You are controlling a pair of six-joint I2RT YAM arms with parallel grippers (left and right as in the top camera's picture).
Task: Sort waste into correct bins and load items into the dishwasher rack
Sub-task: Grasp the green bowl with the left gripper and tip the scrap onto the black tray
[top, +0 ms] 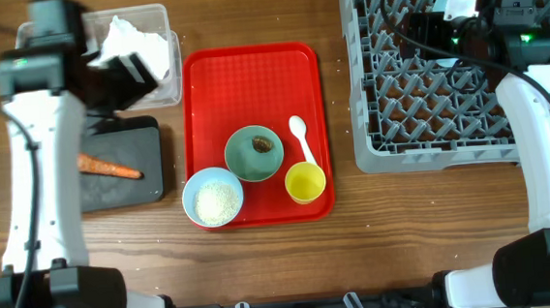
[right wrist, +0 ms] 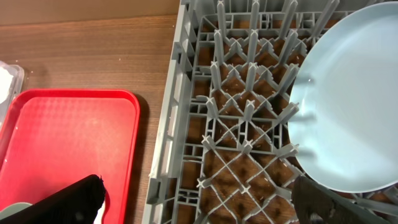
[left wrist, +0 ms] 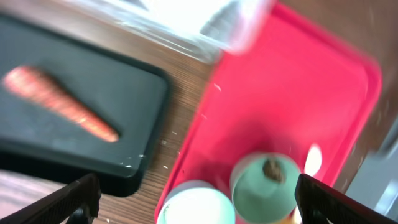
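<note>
A wooden table [top: 264, 271] fills the overhead view, mid-brown, with darker grain streaks running left to right. The right wrist view shows the same wood [right wrist: 93, 43], matte and evenly lit, with only soft shadows. The left wrist view is blurred; the brown strip [left wrist: 186, 112] there is probably this table too.

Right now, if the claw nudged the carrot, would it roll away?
It would probably roll: the carrot looks round and lies on its side, though its taper would likely curve its path. The raised rim of the black tray should stop it. It looks straight and solid, so probably stiff when lifted.
</note>
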